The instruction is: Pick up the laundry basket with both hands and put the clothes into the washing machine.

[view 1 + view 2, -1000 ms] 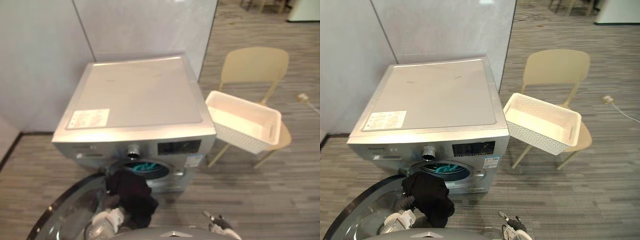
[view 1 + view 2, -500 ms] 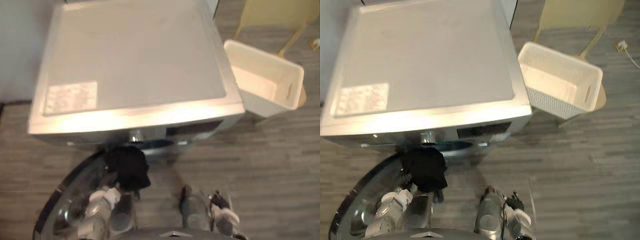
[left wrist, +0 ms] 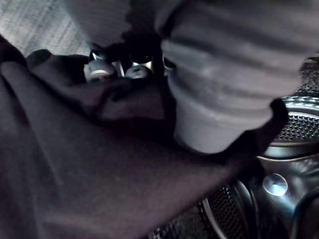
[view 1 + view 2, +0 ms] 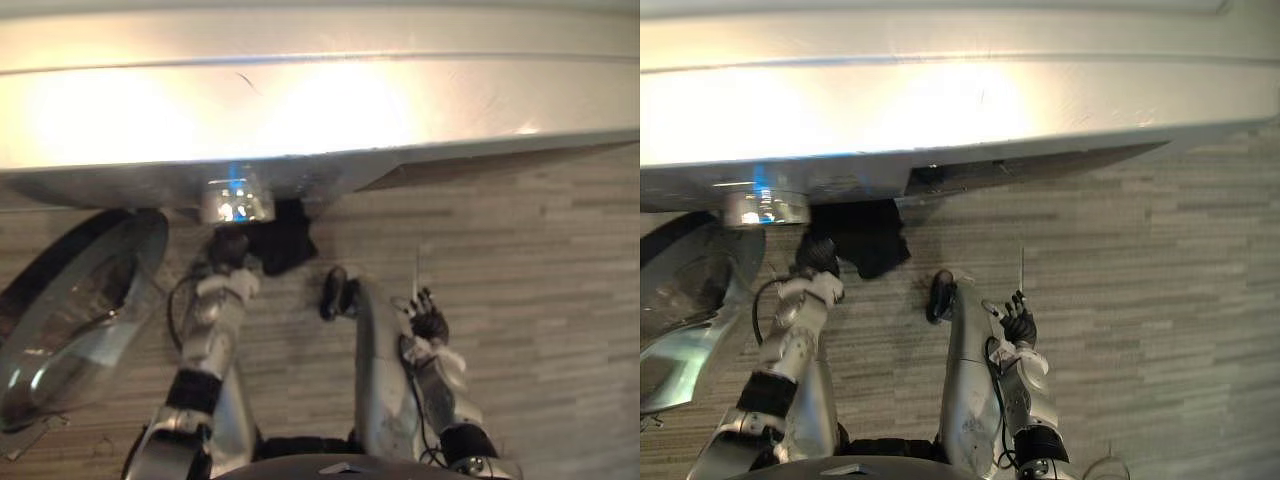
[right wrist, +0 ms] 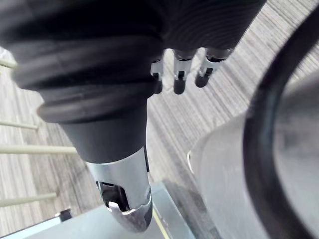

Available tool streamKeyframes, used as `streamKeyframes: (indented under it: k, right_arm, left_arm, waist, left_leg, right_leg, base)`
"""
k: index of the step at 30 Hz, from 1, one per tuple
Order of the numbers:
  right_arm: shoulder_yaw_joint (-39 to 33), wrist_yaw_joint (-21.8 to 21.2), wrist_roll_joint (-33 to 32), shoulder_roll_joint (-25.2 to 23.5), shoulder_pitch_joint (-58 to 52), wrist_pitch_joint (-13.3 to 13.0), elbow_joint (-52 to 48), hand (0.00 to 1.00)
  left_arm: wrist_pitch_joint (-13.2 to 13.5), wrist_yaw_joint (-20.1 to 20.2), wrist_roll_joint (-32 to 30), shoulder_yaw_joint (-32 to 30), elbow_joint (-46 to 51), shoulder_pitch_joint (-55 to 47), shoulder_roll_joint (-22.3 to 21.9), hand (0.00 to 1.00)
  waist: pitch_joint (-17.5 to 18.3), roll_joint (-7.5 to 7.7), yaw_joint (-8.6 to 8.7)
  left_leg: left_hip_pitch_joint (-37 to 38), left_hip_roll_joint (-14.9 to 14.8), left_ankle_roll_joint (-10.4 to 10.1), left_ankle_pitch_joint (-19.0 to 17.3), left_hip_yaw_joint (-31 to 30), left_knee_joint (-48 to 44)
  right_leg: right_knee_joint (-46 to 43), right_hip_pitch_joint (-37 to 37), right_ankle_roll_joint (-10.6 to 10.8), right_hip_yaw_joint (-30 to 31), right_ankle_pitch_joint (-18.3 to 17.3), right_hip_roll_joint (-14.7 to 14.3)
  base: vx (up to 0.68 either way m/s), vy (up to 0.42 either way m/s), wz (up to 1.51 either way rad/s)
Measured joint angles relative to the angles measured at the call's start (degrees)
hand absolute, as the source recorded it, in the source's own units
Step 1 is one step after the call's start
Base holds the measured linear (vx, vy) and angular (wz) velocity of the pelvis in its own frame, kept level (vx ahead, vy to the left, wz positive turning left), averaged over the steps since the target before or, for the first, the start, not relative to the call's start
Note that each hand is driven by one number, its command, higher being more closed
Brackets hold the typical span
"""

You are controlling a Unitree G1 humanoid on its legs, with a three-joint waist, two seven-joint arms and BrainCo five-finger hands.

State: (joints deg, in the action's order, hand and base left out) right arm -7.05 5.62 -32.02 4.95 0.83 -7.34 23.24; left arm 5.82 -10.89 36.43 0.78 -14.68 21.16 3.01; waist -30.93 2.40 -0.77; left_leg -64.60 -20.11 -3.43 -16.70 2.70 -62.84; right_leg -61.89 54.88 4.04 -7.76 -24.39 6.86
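Black cloth garment (image 4: 868,240), pinched in the left hand (image 4: 818,256), hangs at the mouth of the silver washing machine (image 4: 940,100), seemingly not yet in its perforated drum (image 3: 294,127); right hand (image 4: 1018,325), at four o'clock, slack, empty

Floor (image 4: 540,250) is grey-brown wood-look plank, long narrow boards in staggered rows running across both eye views. Streaky grain, seams visible, matte finish. Light is soft and warm, and the floor has no hard-edged shadows on the open side. Right wrist view has the same planks running diagonally, plus three pale cream bars (image 5: 20,149) at one edge, roughly parallel. Can't tell what they belong to.
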Motion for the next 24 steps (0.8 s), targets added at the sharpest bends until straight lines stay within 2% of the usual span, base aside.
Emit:
streamKeyframes:
  k: [3, 5, 7, 8, 9, 11, 13, 15, 18, 20, 23, 24]
  right_arm:
    - [-0.3, 0.4, -0.5, -1.5, -1.0, -0.2, -3.2, 0.0]
    - [-0.8, 0.6, -1.9, -2.7, -1.6, -0.5, -4.8, 0.0]
    - [-1.0, 0.5, -2.2, -3.0, -1.9, -0.6, -4.7, 0.0]
    - [-1.4, 0.2, -2.6, -3.5, -2.0, -0.7, -4.5, 0.0]
    - [-1.8, -0.5, -3.1, -4.0, -2.4, -1.1, -4.3, 0.0]
    - [-2.8, -1.5, -4.4, -4.6, -3.1, -1.2, -4.1, 0.0]
    - [-3.2, -1.9, -5.8, -4.6, -3.5, -1.2, -3.5, 0.0]
    - [-3.4, -3.0, -6.3, -4.4, -3.6, -1.2, -2.5, 0.0]
    - [-4.5, -4.5, -6.4, -4.3, -4.4, -0.6, -2.0, 0.0]
    - [-4.8, -5.2, -6.4, -4.2, -5.2, 0.1, -1.9, 0.0]
    - [-4.9, -6.3, -6.5, -4.3, -7.3, 0.3, -1.5, 0.0]
    - [-5.0, -6.6, -6.5, -4.3, -7.7, 0.1, -0.8, 0.0]
  left_arm:
    - [0.5, -2.4, 2.5, -5.2, -0.2, 9.7, 4.7, 1.0]
    - [1.3, -4.0, 6.7, -7.9, -1.6, 19.1, 12.0, 1.0]
    - [1.6, -4.6, 8.2, -8.4, -2.0, 23.3, 15.4, 1.0]
    - [2.4, -5.3, 9.6, -9.0, -1.9, 27.4, 18.5, 1.0]
    - [4.6, -5.4, 11.4, -9.1, -2.2, 31.7, 20.7, 1.0]
    - [7.9, -5.9, 13.3, -7.8, -1.6, 36.3, 20.8, 1.0]
    - [8.6, -6.1, 15.9, -4.9, -1.5, 38.4, 20.7, 1.0]
    - [9.5, -5.4, 21.9, -0.9, -1.8, 40.7, 20.8, 1.0]
    - [10.8, -5.2, 24.5, 2.1, -2.7, 43.3, 22.1, 1.0]
    - [11.6, -5.8, 24.8, 3.6, -2.7, 43.4, 23.9, 1.0]
    - [10.2, -9.3, 7.2, 8.9, -7.7, 45.9, 27.3, 1.0]
    - [6.9, -10.8, -4.3, 11.7, -9.6, 46.6, 28.2, 0.0]
  waist:
    - [-0.4, 0.77, 0.68]
    - [-0.6, 1.12, 0.99]
    - [-0.6, 1.2, 0.93]
    - [-0.6, 1.2, 0.9]
    - [-0.6, 1.21, 1.22]
    - [-0.6, 1.27, 1.46]
    - [-0.5, 1.37, 1.28]
    - [-0.4, 1.85, 1.06]
    - [-0.3, 2.08, 1.08]
    - [-0.3, 2.09, 1.38]
    - [-0.3, 2.17, 0.99]
    - [-0.2, 2.35, 0.9]
  left_leg:
    - [-3.5, -2.3, 0.1, -0.5, 0.4, -1.6]
    - [-5.4, -3.8, 0.3, -0.6, 0.8, -1.9]
    - [-5.5, -4.3, 0.3, -0.6, 1.3, -1.9]
    - [-5.5, -4.9, 0.3, -0.6, 1.7, -1.7]
    - [-5.7, -5.0, 0.4, -0.5, 1.8, -1.4]
    - [-7.3, -4.9, 1.0, -0.1, 1.7, -0.9]
    - [-8.2, -4.6, 1.4, 0.3, 1.5, -0.9]
    - [-8.6, -4.3, 1.7, 0.7, 1.2, -1.0]
    - [-9.6, -4.2, 2.5, 1.3, 1.9, -1.0]
    - [-9.9, -4.4, 2.7, 1.4, 2.5, -1.1]
    - [-10.5, -5.1, 3.4, 1.8, 3.0, -1.0]
    - [-10.5, -5.2, 3.3, 1.8, 3.3, -0.7]
  right_leg:
    - [0.2, 3.8, 0.2, 1.1, 1.4, -2.0]
    - [1.3, 6.1, 0.3, 1.7, 2.9, -3.3]
    - [1.8, 6.5, 0.3, 2.2, 3.3, -3.7]
    - [2.8, 6.6, 0.4, 2.4, 4.0, -4.2]
    - [3.6, 6.6, 0.6, 2.3, 4.6, -4.3]
    - [4.8, 7.4, 0.6, 1.7, 5.3, -4.3]
    - [4.9, 7.7, 0.5, 1.1, 5.5, -4.0]
    - [4.7, 8.0, 0.5, 0.9, 5.8, -3.6]
    - [4.7, 9.6, 0.5, 1.5, 7.1, -3.3]
    - [5.0, 10.1, 0.7, 2.2, 8.0, -3.6]
    - [6.7, 10.8, 0.9, 2.7, 10.0, -4.4]
    - [7.4, 10.8, 0.8, 2.9, 10.5, -4.4]
  base:
    - [0.0, 0.004, -0.53]
    - [0.01, 0.007, -0.45]
    - [0.02, -0.005, -0.25]
    - [0.02, -0.002, -0.27]
    - [0.01, 0.001, -0.2]
    - [0.01, 0.002, -0.03]
    - [-0.01, -0.001, 0.1]
    - [-0.03, -0.019, 0.12]
    - [-0.07, -0.016, -0.04]
    - [-0.07, -0.001, -0.21]
    - [-0.07, 0.013, -0.22]
    - [-0.06, 0.018, -0.09]
